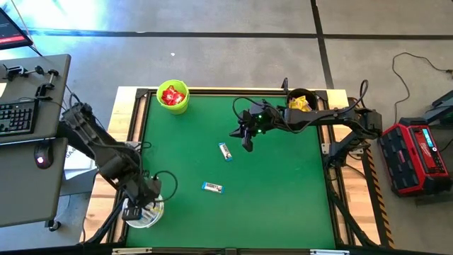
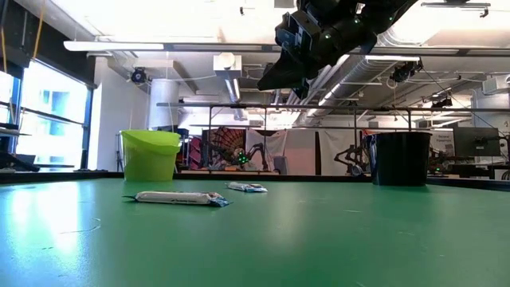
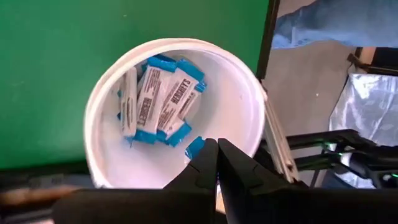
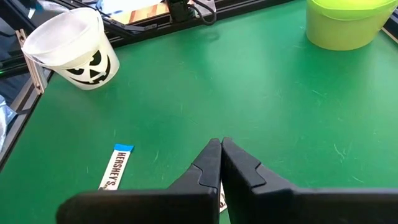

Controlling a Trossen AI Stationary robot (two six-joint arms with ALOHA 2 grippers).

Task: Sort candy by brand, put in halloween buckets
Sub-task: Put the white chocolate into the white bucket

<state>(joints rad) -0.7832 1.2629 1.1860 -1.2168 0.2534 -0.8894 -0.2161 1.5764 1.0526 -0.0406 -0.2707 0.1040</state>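
The right tool (image 1: 246, 138), clenched and empty, hangs above the surface (image 1: 283, 191) just beside the nearer white-and-blue bar (image 1: 225, 151), far closer than the clenched left tool (image 1: 141, 207).

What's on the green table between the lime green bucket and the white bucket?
High view: only bare green mat between the lime green bucket and white bucket.

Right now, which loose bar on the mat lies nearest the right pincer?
The upper white-and-blue bar, just below the right pincer; the other bar lies farther down.
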